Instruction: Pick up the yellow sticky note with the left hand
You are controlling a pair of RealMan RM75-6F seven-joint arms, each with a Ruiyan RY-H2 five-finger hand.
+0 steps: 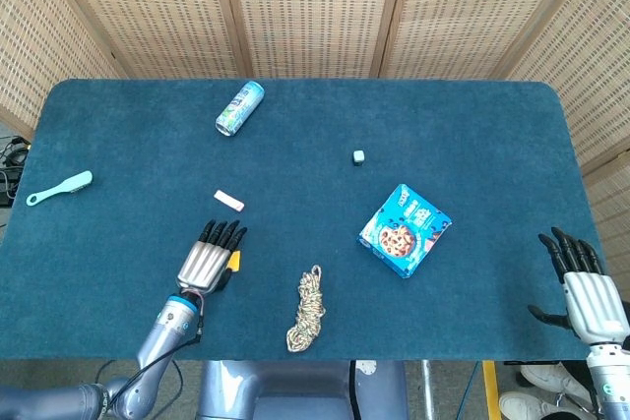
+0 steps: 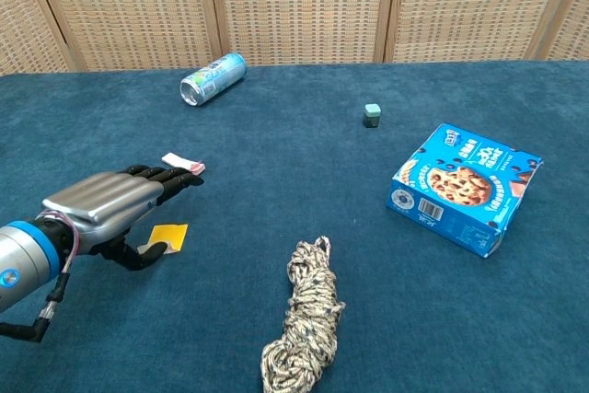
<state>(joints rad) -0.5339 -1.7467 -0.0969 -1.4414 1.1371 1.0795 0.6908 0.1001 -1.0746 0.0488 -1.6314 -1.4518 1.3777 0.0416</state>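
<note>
Yellow sticky note (image 2: 167, 236): lies on the blue table cover (image 1: 472, 125) with its near edge bent up at the left thumb, near its front-left edge, largely roofed over by the left hand; only a corner shows in the head view (image 1: 234, 261).

Left hand (image 2: 109, 202): palm down, fingers stretched forward over the note, thumb (image 2: 147, 254) tucked beneath beside the note's near edge. This reads as a posture for sliding under or pinching a thin sheet. No grip is evident; the thumb touches the paper.

Pink eraser (image 2: 183, 164): just past the left fingertips, apart from them.

Rope coil (image 2: 304, 319): to the right of the note, near but clear of it.

Cookie box (image 2: 465, 188), small green cube (image 2: 372, 115), tipped can (image 2: 213, 78), teal brush (image 1: 59, 187): well apart, no obstruction.

Right hand (image 1: 586, 288): parked at the table's right-front edge, fingers apart, holding nothing.
</note>
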